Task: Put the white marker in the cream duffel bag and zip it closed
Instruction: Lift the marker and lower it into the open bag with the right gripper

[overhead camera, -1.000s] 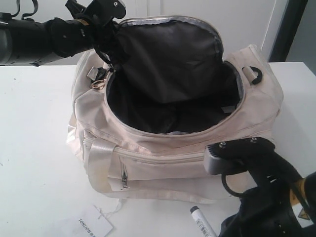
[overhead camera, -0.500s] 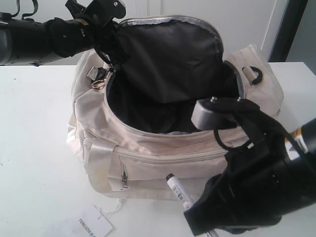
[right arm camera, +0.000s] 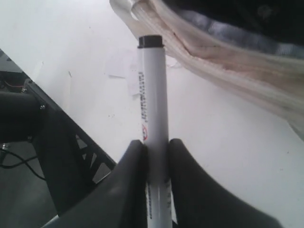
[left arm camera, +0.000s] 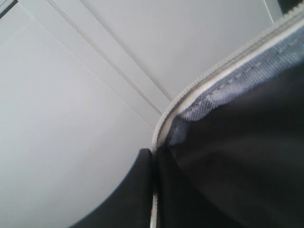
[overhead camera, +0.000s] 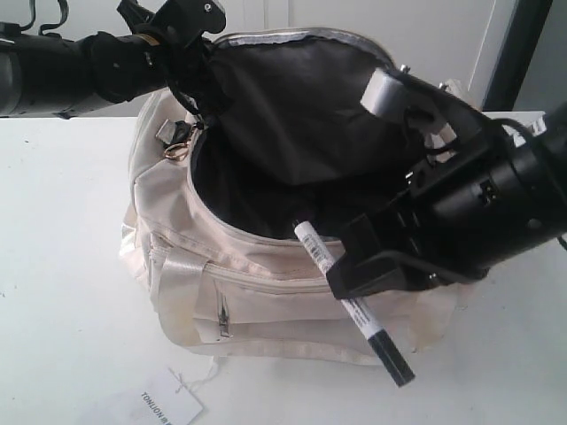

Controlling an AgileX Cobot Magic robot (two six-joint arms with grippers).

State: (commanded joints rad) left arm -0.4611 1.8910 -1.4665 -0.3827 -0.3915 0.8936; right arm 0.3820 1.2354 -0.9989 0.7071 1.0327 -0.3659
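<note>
Your right hand (overhead camera: 344, 282) pinches the marker (overhead camera: 365, 322) at the bag's (overhead camera: 266, 283) front edge; your left hand (overhead camera: 190, 84) grips the flap (overhead camera: 301, 97) up. Next, reach in and let go.

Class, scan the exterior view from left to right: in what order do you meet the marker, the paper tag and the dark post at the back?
paper tag → white marker → dark post
</note>
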